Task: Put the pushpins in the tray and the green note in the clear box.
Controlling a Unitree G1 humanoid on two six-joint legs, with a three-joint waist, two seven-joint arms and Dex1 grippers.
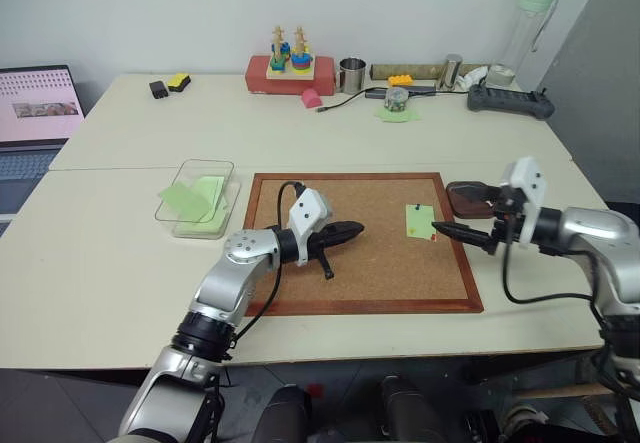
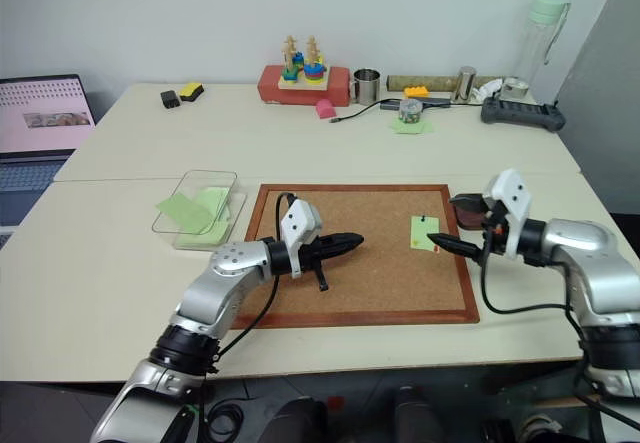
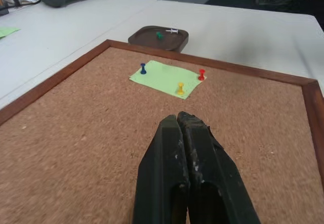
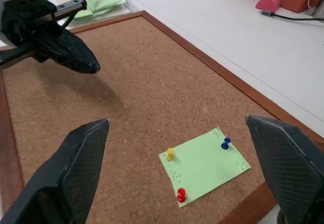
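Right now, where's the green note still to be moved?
The green note lies on the corkboard near its right edge, held by blue, yellow and red pins, just ahead of the right pincer, with the tray beyond the frame.

Ahead of your shut left tool the green note lies flat, pinned by red, yellow and blue pushpins, with the dark tray beyond it holding a green pushpin, and the clear box back behind that tool.
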